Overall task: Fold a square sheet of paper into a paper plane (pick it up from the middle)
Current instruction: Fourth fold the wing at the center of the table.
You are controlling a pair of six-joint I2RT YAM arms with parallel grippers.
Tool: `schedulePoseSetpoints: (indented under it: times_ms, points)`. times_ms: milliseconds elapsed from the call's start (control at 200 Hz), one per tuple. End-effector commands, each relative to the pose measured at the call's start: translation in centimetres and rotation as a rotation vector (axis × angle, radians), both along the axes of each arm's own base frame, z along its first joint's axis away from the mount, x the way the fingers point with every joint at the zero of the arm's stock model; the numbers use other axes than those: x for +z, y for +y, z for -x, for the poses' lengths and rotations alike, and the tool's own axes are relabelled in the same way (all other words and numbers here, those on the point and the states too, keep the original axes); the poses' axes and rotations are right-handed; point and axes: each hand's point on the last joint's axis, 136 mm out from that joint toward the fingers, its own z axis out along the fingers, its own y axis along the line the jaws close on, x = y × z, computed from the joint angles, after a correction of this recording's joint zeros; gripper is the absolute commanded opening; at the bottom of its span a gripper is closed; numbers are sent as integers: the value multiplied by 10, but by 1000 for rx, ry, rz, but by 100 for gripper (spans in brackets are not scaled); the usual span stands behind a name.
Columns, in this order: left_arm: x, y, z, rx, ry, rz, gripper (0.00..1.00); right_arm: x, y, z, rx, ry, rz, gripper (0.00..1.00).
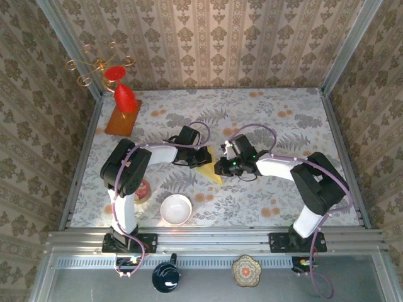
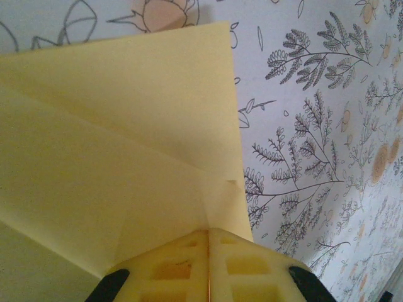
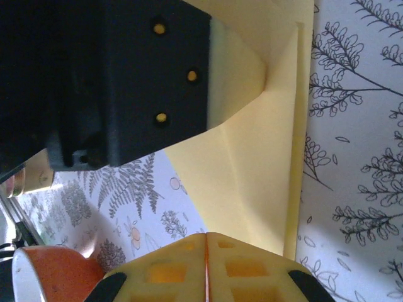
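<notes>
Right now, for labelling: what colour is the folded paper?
The folded paper sheet: pale yellow; best in left wrist view.

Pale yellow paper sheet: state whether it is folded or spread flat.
Folded: the pale yellow paper sheet shows diagonal creases and overlapping flaps.

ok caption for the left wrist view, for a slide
Left gripper shut on the half-folded yellow paper, floral table beyond
</notes>
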Motion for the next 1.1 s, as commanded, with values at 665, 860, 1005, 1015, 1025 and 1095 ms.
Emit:
schedulePoseSetpoints:
  times_ms: [665, 860, 1005, 1015, 1025, 1095]
  points:
    - [-63, 55, 25, 107, 197, -299, 6, -48, -18, 40, 81, 200, 154, 8]
    - [-69, 60, 27, 122, 212, -320, 5, -49, -27, 54, 86, 222, 169, 8]
    - [-71, 63, 28, 126, 216, -332, 5, -51, -35, 67, 86, 239, 176, 8]
    - [-71, 63, 28, 126, 217, -333, 5, -51, -35, 68, 87, 240, 177, 7]
    - [-71, 64, 29, 126, 218, -333, 5, -51, -36, 69, 88, 240, 177, 7]
    - [-72, 63, 29, 125, 219, -332, 5, -54, -40, 76, 87, 255, 185, 8]
